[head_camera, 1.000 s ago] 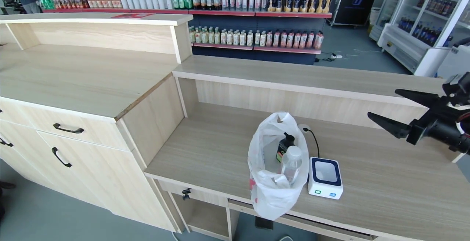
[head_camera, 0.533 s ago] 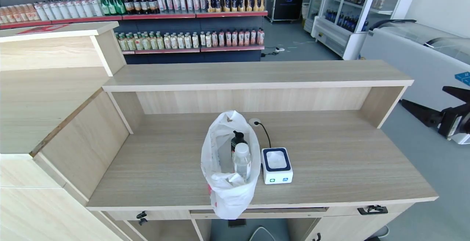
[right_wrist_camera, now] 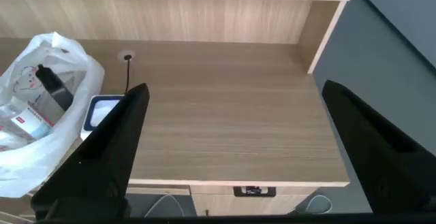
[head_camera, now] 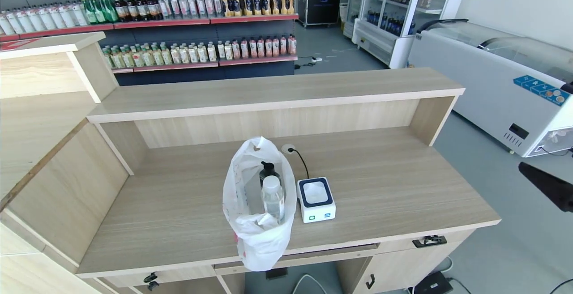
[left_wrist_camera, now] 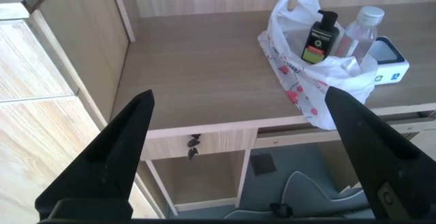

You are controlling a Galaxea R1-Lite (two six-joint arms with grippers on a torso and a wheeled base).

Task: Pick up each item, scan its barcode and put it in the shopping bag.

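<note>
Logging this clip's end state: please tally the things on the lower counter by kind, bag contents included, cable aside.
Bottles: 2, a black pump bottle and a clear plastic bottle with a white cap, both upright in the bag.
Bags: 1, the white plastic shopping bag.
Scanners: 1, the white box-shaped barcode scanner with a dark blue frame, beside the bag.
Total: 4.

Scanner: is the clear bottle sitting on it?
No, the clear bottle stands inside the shopping bag, beside the scanner.
</note>
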